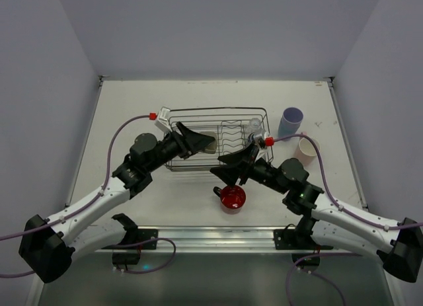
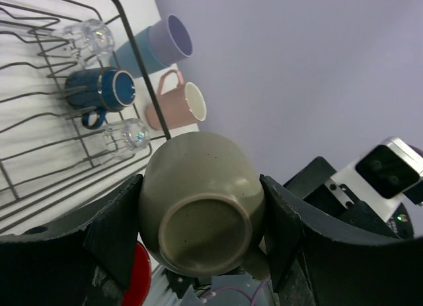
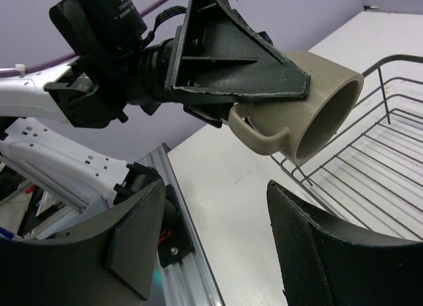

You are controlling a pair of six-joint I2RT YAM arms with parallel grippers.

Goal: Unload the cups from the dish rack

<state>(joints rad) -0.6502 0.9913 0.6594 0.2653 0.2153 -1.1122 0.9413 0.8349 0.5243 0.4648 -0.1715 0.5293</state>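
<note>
Top cam: the dish rack (image 1: 228,135) sits mid-table (image 1: 145,101). The left claw (image 1: 198,139) is clamped on the olive cup (image 1: 209,143) over the rack's left part. The right claw (image 1: 232,162) is spread wide with nothing in it, at the rack's near edge. Outside the rack I count three: a red mug (image 1: 232,197) on the table in front, plus a lavender tumbler (image 1: 291,121) and a pink cup (image 1: 306,149) off to the right. Only one clear glass (image 1: 254,125) shows in the rack here, since the right arm covers the rest of that corner.

Left wrist cam: the olive cup fills the middle, bottom toward the lens, pinched between both pads. Behind it the rack holds three things: two clear glasses with one dark blue cup (image 2: 106,88) between them. Past the rack wall there's the lavender tumbler, with a light-blue tumbler (image 2: 131,55) either behind it or around it (can't tell which), and the pink cup. The red mug is just a sliver at the bottom edge.

Right wrist cam: its own fingers stand wide apart, empty. The olive cup hangs sideways in the left claw, handle down, mouth toward the rack. Only a corner of the rack is in frame.
</note>
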